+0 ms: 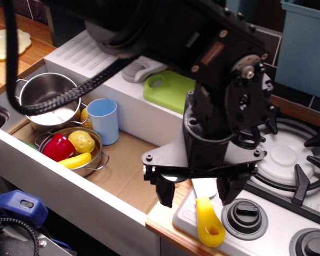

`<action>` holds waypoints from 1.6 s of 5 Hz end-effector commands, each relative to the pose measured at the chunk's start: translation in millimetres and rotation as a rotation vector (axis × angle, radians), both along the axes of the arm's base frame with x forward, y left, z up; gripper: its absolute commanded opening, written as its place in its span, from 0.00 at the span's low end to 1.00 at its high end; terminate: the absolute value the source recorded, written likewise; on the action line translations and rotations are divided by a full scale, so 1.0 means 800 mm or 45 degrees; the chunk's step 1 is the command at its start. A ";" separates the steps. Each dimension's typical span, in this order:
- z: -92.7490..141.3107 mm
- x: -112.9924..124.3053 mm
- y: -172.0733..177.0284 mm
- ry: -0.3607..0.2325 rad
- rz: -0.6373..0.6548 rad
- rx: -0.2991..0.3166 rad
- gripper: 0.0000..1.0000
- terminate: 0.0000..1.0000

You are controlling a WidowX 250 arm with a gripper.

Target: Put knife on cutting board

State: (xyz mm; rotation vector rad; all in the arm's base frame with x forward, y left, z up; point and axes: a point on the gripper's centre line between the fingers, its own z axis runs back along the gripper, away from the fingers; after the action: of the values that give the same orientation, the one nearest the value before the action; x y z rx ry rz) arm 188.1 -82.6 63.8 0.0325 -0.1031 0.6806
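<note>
The knife lies on the white stove front near the bottom edge, its yellow handle with the hole toward me and its pale blade pointing away. My gripper hangs just above it, jaws open, one black finger on the left and one finger on the right of the blade. It holds nothing. The lime-green cutting board lies on the white ledge behind, its handle hole at the left end, partly hidden by my arm.
A sunken bin on the left holds a steel pot, a blue cup and a bowl with a red pepper, yellow toy vegetables. Stove knobs sit right of the knife, a burner grate beyond. A blue bin stands at the back right.
</note>
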 end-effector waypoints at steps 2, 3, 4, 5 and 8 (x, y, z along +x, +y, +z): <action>-0.009 0.003 -0.005 -0.022 -0.003 -0.014 1.00 0.00; -0.016 0.004 -0.004 -0.038 -0.017 -0.029 1.00 0.00; -0.023 0.005 -0.004 -0.059 -0.031 -0.040 1.00 0.00; -0.034 0.003 -0.002 -0.075 -0.035 -0.059 1.00 0.00; -0.056 0.009 -0.006 -0.116 -0.039 -0.110 1.00 0.00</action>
State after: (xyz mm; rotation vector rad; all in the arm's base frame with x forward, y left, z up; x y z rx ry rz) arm 195.7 -85.7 14.2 -0.0992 -0.1452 0.6902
